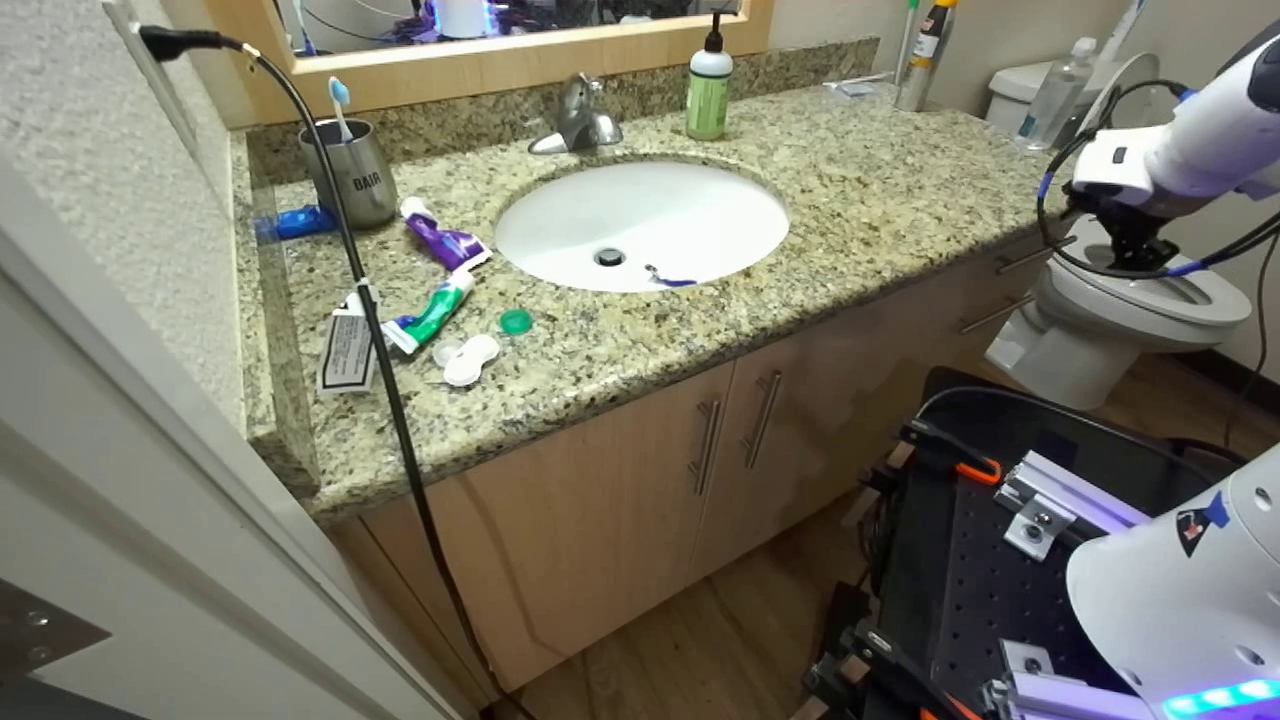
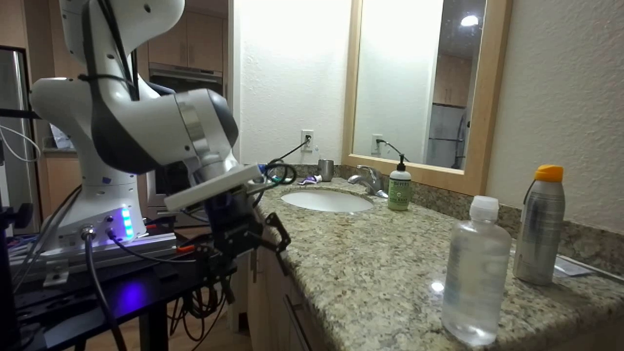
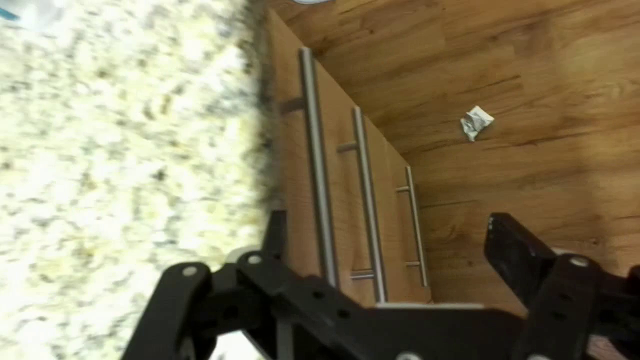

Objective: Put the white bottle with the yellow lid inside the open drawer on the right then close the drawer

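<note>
The white bottle with the yellow lid shows in both exterior views; it is on the counter. The vanity's tan drawer fronts stand in a stack in the wrist view, and the top drawer (image 3: pixel 296 200) looks flush with the cabinet. Its long metal bar handle (image 3: pixel 317 165) lies between my fingers in that picture. My gripper (image 3: pixel 387 220) is open and empty. One finger is by the counter edge, the other over the floor. In both exterior views the gripper (image 1: pixel 1140 250) (image 2: pixel 256 268) is in front of the counter's edge, tilted downward.
On the granite counter (image 2: pixel 370 273) stand a clear bottle (image 2: pixel 475 278), the white bottle with the yellow lid (image 2: pixel 538 229) and a green soap bottle (image 2: pixel 399 187). The sink (image 1: pixel 690 215), toothpaste tubes and a hanging black cable (image 1: pixel 400 420) are farther along. A toilet (image 1: pixel 1190 300) stands beyond the drawers.
</note>
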You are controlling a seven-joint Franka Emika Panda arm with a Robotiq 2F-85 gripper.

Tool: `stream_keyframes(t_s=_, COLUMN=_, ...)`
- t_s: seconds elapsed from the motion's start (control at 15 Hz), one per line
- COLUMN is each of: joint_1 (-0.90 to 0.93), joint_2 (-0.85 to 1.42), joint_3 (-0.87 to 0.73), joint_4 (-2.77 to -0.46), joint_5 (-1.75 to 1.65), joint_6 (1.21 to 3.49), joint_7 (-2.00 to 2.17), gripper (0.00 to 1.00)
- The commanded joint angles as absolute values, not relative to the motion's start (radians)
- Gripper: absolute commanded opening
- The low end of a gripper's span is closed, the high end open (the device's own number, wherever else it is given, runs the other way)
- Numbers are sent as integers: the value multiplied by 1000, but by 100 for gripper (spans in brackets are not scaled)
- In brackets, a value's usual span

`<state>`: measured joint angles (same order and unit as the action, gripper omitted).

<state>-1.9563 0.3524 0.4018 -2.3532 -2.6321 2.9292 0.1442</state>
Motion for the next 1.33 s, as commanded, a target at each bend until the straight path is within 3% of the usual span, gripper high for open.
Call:
stream_keyframes(t_s=0.0, joint_1=-2185, joint_2=208, joint_3=671, joint_4=-2315, joint_5=-2622, joint_6=3102, joint_7=136, gripper=100)
stream_keyframes(t_s=0.33, joint_1=-2491, joint_2=211, joint_3=1042, joint_4=-2263, joint_5=-2603, joint_6=3223, joint_7=406, gripper=100)
stream_keyframes(t_s=0.67, joint_1=-2781, joint_2=255, joint_3=1281, joint_4=-2233, joint_5=-2595, joint_6=3304, joint_7=643, gripper=100)
stream_keyframes(t_s=0.73, joint_1=-2638, joint_2=261, joint_3=1140, joint_4=-2174, joint_5=-2591, joint_6=3346, joint_7=708, gripper=100)
stream_keyframes(t_s=1.0, joint_1=-2634, joint_2=174, joint_3=1041, joint_4=-2116, joint_5=-2440, joint_6=3562, joint_7=826, gripper=100)
stream_keyframes(t_s=1.27, joint_1=-2623, joint_2=233, joint_3=1038, joint_4=-2192, joint_5=-2415, joint_6=3473, joint_7=992, gripper=100)
